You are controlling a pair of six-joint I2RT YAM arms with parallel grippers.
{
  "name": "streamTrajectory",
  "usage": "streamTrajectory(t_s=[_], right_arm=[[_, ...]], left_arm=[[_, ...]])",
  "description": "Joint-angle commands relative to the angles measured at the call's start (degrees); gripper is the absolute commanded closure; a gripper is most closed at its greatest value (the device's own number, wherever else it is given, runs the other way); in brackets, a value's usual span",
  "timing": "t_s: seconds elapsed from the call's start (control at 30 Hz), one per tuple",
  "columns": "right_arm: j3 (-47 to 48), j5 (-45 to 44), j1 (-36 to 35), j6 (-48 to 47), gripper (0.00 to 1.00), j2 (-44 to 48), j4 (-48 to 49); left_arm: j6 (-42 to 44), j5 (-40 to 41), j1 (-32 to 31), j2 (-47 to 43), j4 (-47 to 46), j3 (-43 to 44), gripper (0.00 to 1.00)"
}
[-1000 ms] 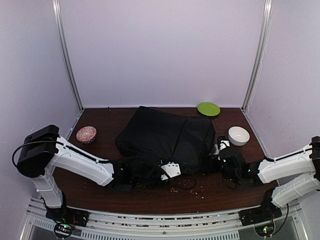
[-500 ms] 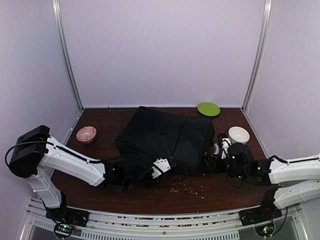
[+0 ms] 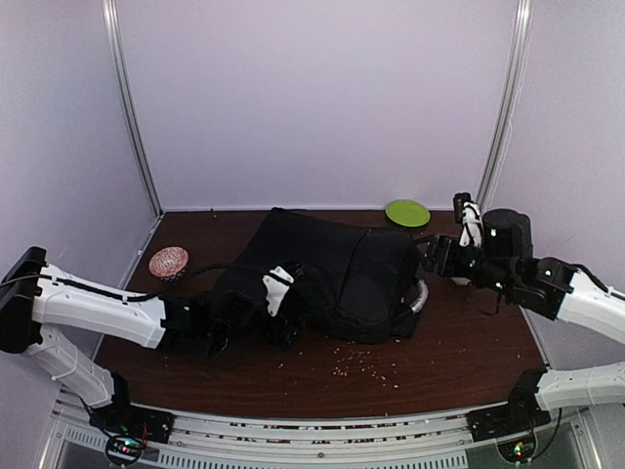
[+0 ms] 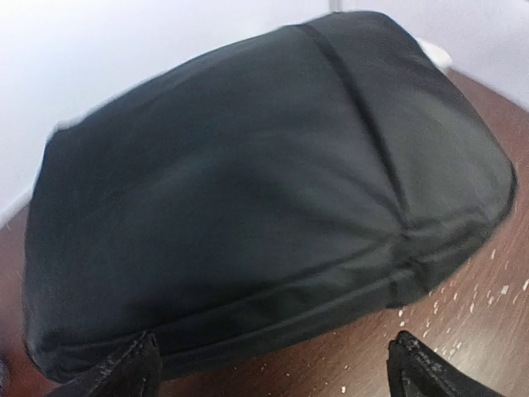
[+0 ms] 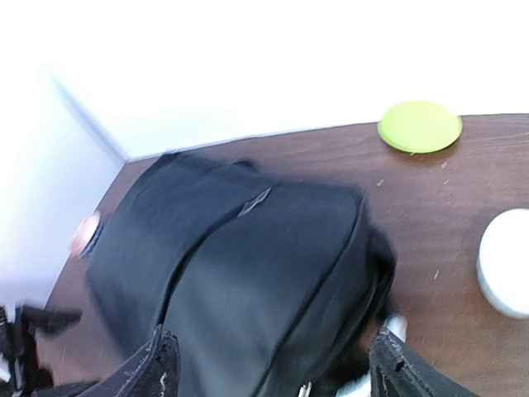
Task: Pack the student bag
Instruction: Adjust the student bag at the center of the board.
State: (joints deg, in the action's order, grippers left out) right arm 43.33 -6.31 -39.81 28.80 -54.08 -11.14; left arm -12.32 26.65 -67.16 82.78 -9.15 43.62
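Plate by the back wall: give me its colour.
The plate is lime green, clearest in the right wrist view.

A: Count it all, by kind
B: One student bag [image 3: 332, 269], one green plate [image 3: 407, 212], one red patterned bowl [image 3: 169, 261], one white bowl [image 5: 506, 265]
A: And the crumbs [image 3: 366, 363]?
B: Too small and many to count
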Motion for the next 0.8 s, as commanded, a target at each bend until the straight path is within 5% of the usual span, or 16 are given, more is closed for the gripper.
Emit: streamTrajectory(t_s=[0.0, 0.13, 0.3, 0.57, 0.77], right_arm=[[7.1, 1.4, 6.9, 2.4, 0.22, -12.3, 4.8], [15.3, 6.0, 11.2, 2.8, 0.22, -25.2, 7.2], [17.0, 9.7, 11.3, 4.5, 0.27, -32.6, 4.7], [4.5, 13.2, 4.9, 12.7, 0.65, -28.2, 13.6], [4.0, 14.1, -4.4, 21.0, 0.6, -32.9, 21.3]], left_arm=[[-22.0, -13.2, 10.3, -2.5, -0.8, -3.7, 0.02], [-31.3, -25.0, 19.1, 0.0, -9.3, -6.1, 0.02], [-33.0, -30.1, 23.4, 9.5, -2.5, 2.7, 0.02], [-37.1, -42.2, 34.7, 18.3, -12.4, 8.3, 0.18], [-30.9, -41.4, 39.9, 20.7, -1.4, 21.0, 0.2]])
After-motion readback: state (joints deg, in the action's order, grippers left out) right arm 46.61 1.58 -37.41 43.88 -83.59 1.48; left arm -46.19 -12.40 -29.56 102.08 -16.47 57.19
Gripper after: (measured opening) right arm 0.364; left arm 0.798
